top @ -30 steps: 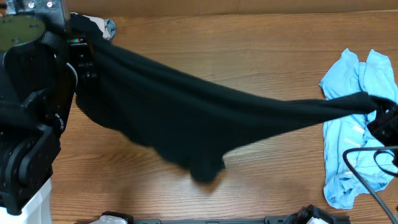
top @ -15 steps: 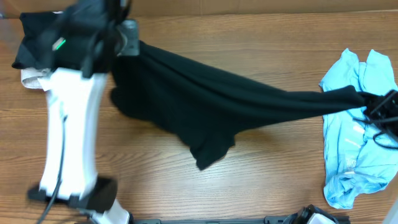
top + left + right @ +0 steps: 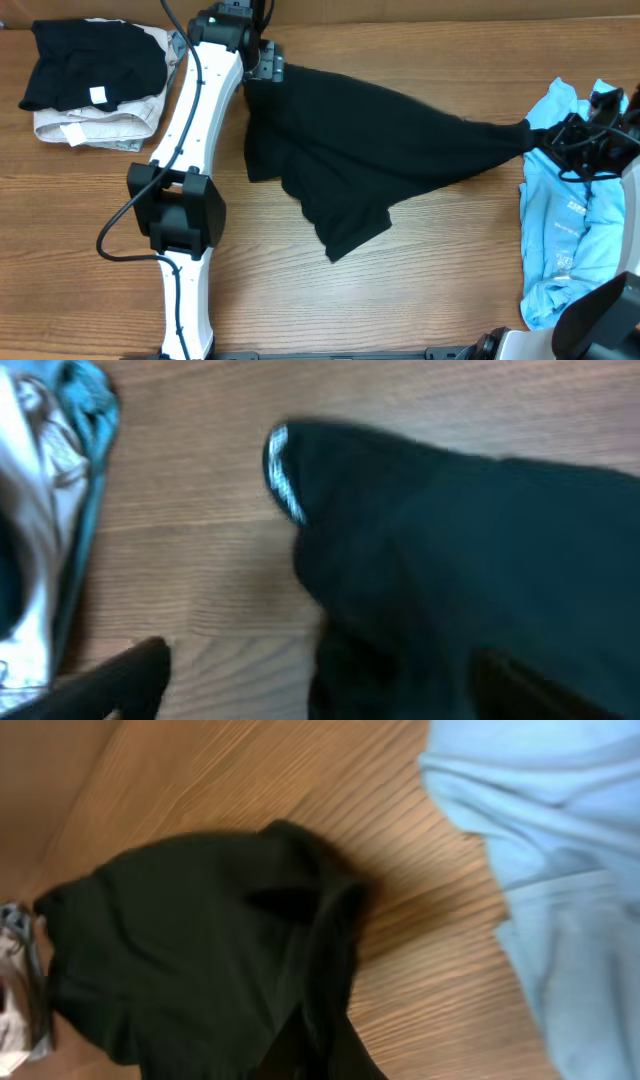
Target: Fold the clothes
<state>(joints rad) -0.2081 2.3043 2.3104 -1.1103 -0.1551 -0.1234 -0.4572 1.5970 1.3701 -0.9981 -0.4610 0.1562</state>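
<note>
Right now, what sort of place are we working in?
Probably a robot test bench set up for laundry folding rather than a home: a bare wood-grain table, a folded stack at one corner, a crumpled light blue garment on the right, and a black garment stretched across the middle.

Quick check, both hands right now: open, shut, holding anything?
Left hand: open, holding nothing.
Right hand: closed on the black garment's right end, with the left end loose.
</note>
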